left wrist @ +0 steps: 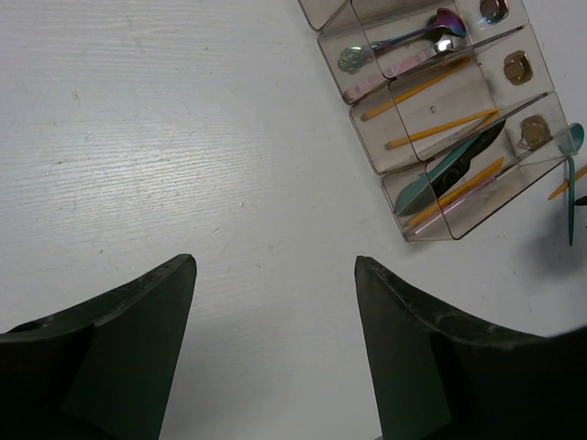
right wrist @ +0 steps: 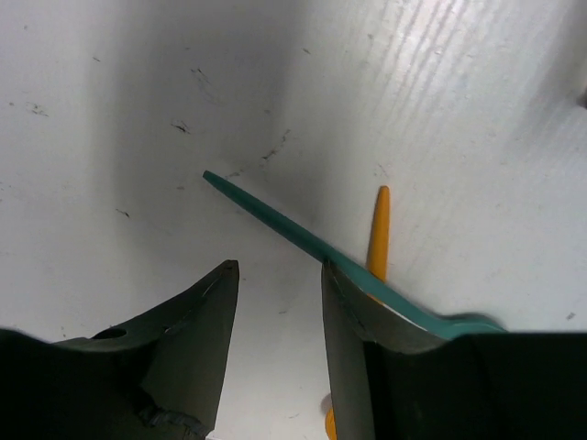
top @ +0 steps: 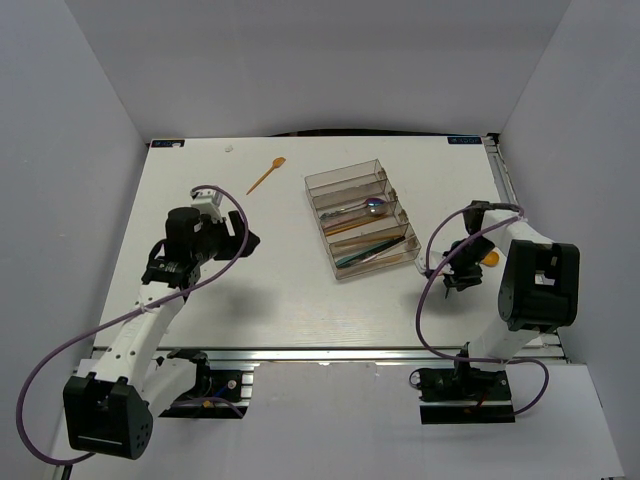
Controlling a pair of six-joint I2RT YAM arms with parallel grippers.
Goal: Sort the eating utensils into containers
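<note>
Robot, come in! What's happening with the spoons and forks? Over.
Left gripper open, holding nothing. Right gripper open, low beside teal utensil, not gripping. Orange utensil crossing the teal one, may interfere. Over.

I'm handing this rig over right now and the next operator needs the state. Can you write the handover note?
Left gripper: open, empty, above bare table left of the tray.
Right gripper: open, low over the table right of the tray, next to a teal utensil that crosses an orange utensil; it grips neither.
Done: several utensils already lie in the tray's compartments.
Left: those two utensils, plus an orange spoon on the far side of the table.
</note>
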